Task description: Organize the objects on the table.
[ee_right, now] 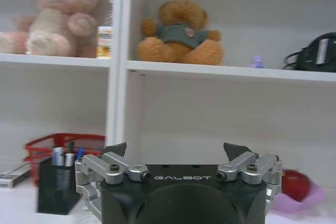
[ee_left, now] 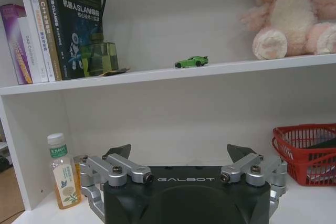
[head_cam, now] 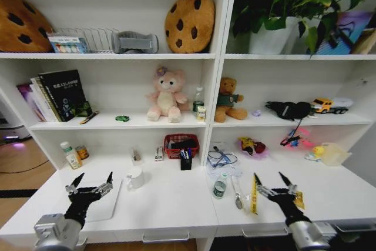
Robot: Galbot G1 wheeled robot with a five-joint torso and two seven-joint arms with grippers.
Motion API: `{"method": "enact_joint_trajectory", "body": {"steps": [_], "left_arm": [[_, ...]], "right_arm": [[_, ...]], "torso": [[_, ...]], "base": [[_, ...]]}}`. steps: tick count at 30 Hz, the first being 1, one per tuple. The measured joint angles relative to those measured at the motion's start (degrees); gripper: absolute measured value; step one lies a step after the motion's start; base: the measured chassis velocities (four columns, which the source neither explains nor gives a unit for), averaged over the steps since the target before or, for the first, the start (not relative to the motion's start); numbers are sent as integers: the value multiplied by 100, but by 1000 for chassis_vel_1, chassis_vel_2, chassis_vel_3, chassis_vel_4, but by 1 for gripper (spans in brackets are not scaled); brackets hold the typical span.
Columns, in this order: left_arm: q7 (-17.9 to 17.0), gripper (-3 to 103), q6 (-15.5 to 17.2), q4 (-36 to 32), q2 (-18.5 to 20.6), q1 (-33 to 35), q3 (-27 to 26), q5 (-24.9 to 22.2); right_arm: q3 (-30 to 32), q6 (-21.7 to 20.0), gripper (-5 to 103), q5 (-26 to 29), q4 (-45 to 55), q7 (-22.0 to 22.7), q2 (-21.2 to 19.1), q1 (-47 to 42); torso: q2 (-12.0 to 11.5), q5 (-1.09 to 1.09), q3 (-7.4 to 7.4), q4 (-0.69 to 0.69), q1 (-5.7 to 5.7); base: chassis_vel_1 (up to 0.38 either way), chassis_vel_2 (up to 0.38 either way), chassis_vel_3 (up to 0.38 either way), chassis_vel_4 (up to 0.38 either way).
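On the white table (head_cam: 176,204) a small clear jar with a green label (head_cam: 220,188) stands near the middle, beside a spoon (head_cam: 237,196) and a yellow strip (head_cam: 254,194). A black holder of blue and black pens (head_cam: 185,159) (ee_right: 59,179) stands in front of a red basket (head_cam: 181,144). A flat silver laptop (head_cam: 106,203) lies at the left. A tiny green toy car (head_cam: 122,118) (ee_left: 191,62) sits on the shelf above. My left gripper (head_cam: 93,178) (ee_left: 181,153) hovers open over the laptop. Right of the jar, my right gripper (head_cam: 269,177) (ee_right: 178,150) is open and holds nothing.
A white mug (head_cam: 135,177), a bottle (head_cam: 71,156) (ee_left: 63,177) and a small can (head_cam: 83,152) stand on the left. A clear bag with a cable (head_cam: 220,158) and a red toy (head_cam: 251,145) lie at the back. Shelves carry books (head_cam: 56,95), plush toys (head_cam: 166,95) and cookie cushions (head_cam: 189,20).
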Motion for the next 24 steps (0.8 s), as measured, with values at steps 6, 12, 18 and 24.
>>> {"method": "enact_joint_trajectory", "body": {"steps": [6,12,18,24], "left_arm": [[0,100,0,0,0,0,1,0],[0,100,0,0,0,0,1,0],[0,100,0,0,0,0,1,0],[1,100,0,0,0,0,1,0]], "right_arm": [[-371,-174,100,-540,183,-53,-6,145],[-920,-418,100,-511,-286,-103,-28,581],[-1186,-475,100,-470,-731,-109,24,1001],[-1556,-583,100,-427,-1036,-123,27,1453]], "torso": [[0,0,0,-1,-1],[0,0,0,-1,-1],[0,2,1,-1,0],[-1,0,1,0,0]], "base": [[0,0,0,0],[0,0,0,0],[0,0,0,0],[0,0,0,0]]}}
